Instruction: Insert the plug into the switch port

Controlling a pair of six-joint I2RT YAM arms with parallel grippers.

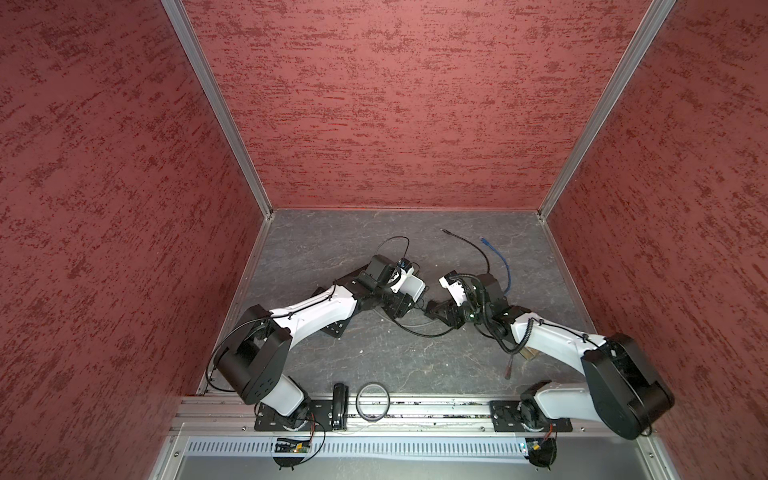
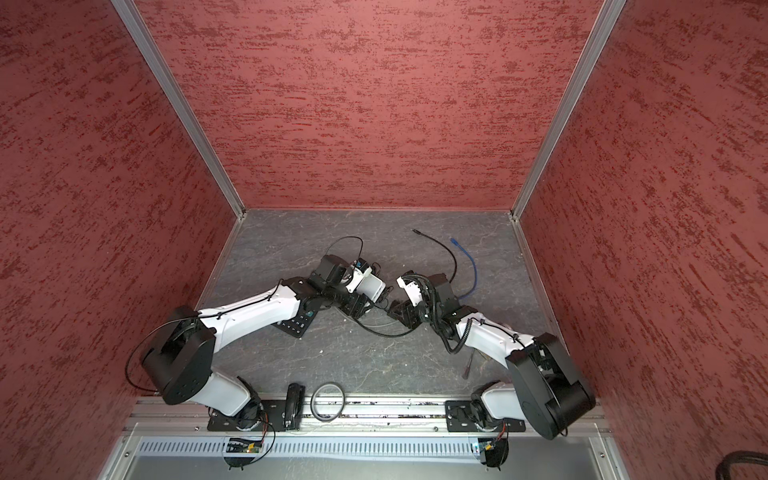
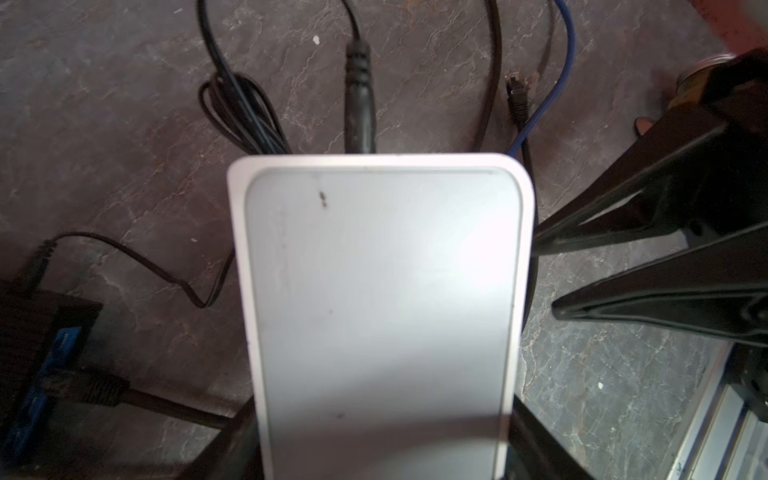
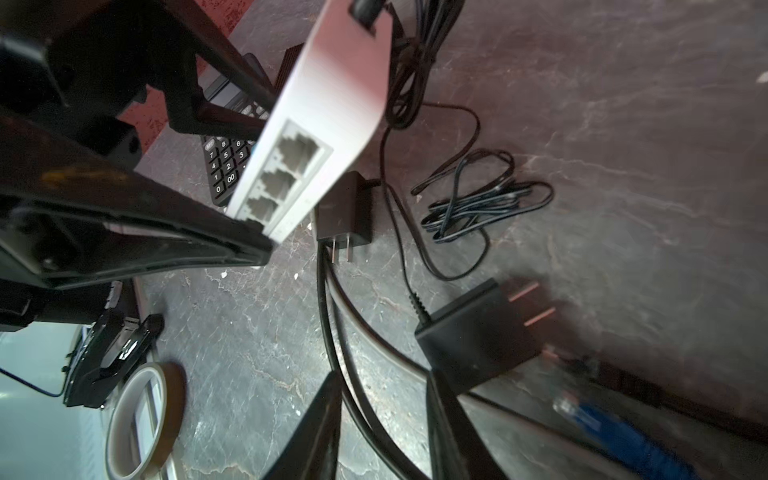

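Clamping white rectangular plastic switch (image 3: 382, 291) with left jaws, network ports (image 4: 297, 151) toward right jaws; straddling thin black cable (image 4: 328, 324) with right jaws, grip impossible to tell.

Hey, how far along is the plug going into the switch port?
Done: the left end effector has the white network switch gripped and lifted, ports turned toward the right end effector. In hand: that end effector straddles a black cable, jaws apart. Left: the insertion itself; a black Ethernet plug lies on the table and the three visible ports are empty.
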